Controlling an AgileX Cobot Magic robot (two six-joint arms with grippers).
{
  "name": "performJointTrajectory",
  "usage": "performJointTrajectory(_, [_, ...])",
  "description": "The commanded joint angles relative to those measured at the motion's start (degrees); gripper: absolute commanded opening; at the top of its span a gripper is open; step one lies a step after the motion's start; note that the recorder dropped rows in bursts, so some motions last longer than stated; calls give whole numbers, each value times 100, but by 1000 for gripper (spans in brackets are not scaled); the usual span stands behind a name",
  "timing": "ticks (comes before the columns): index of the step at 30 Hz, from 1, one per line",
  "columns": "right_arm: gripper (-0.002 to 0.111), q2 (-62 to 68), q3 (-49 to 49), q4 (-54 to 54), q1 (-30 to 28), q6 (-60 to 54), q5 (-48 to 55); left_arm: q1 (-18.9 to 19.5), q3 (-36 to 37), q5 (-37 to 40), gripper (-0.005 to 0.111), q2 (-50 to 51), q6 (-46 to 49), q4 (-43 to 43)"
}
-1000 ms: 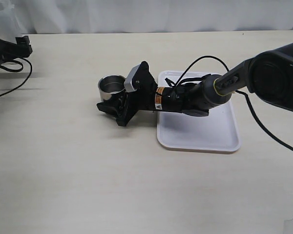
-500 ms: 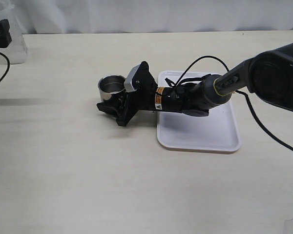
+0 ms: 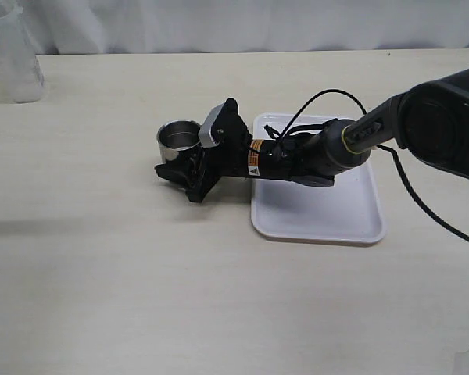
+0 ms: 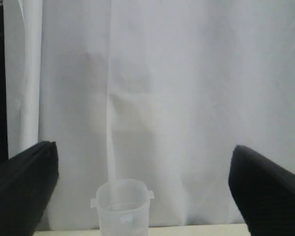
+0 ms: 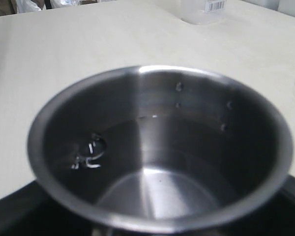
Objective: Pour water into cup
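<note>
The tabletop (image 3: 102,297) is pale, with a faint wood grain. A white curtain (image 3: 258,23) hangs along its far edge. A translucent plastic beaker (image 3: 14,58) stands in the far left corner. A white tray (image 3: 328,219) lies flat right of the middle.

The cup (image 3: 177,141) stands a little left of the middle and nearer the far edge than the near one, just beside the tray's left side. It is upright, with its long axis vertical and its open mouth facing straight up. The right wrist view looks down into it. The water (image 5: 152,147) stands about halfway up the wall with a few bright glints, and small drops cling to the dark inner wall.

The right arm lies low across the tray from the right edge, and a black cable (image 3: 320,98) loops above it. The right pincer (image 3: 180,178) sits at the cup's lower wall, with black jaws on either side. Whether they press on the steel cannot be told.

The left pincer (image 4: 143,147) has its fingers wide apart with nothing between them, and faces the beaker and the curtain.
</note>
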Motion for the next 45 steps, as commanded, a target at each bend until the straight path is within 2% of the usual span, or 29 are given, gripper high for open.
performJointTrajectory(1, [4, 48, 16, -78, 1, 41, 224, 17, 119, 638, 88, -940, -10, 32])
performJointTrajectory(12, [4, 48, 16, -78, 1, 41, 224, 17, 119, 2123, 88, -2997, -49, 32])
performJointTrajectory(26, [4, 48, 16, -78, 1, 41, 224, 17, 119, 2845, 88, -5222, -351, 32])
performJointTrajectory(33, [4, 48, 16, -78, 1, 41, 224, 17, 119, 3009, 88, -5695, -458, 32])
performJointTrajectory(45, [4, 48, 16, -78, 1, 41, 224, 2, 119, 3020, 88, -5695, -458, 32])
